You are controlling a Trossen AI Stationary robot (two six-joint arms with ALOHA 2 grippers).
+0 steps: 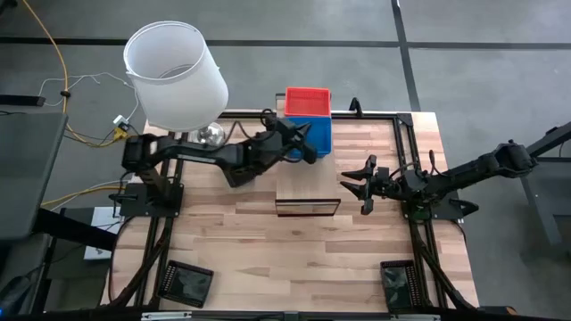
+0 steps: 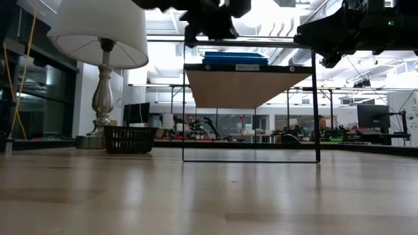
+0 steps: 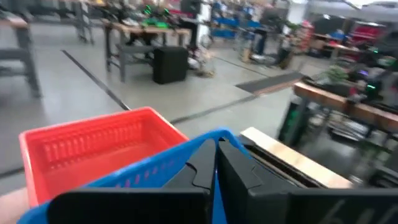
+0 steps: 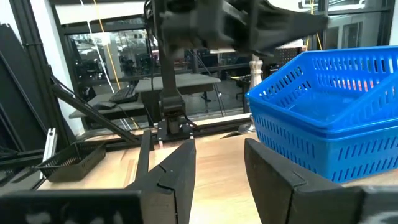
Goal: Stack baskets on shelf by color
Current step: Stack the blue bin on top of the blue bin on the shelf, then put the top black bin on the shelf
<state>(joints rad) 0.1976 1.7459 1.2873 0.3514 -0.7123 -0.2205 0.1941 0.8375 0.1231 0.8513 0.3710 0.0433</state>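
The shelf (image 1: 308,192) runs from the table's middle to its far edge. A red basket (image 1: 308,98) sits on its far end, and blue baskets (image 1: 317,134) sit just nearer. In the right wrist view two blue baskets (image 4: 329,118) are nested, the upper one tilted. My left gripper (image 1: 302,143) is shut on the upper blue basket at its left side. My right gripper (image 1: 359,183) is open and hovers right of the shelf, touching nothing. Its fingers (image 4: 177,171) point left, toward the shelf's near part. My left gripper (image 3: 216,165) pinches the upper blue basket's rim (image 3: 208,140) close to a corner, between its two fingers. It reaches in from the table's left, nearly level. The held corner is raised and the basket tilts, its far part still nested in the blue basket below.
A white-shaded lamp (image 1: 174,71) stands at the table's far left corner. Two black baskets (image 1: 185,283) (image 1: 399,281) lie at the near edge, and another black basket (image 2: 130,139) shows by the lamp's base. Bare tabletop (image 1: 232,232) lies either side of the shelf.
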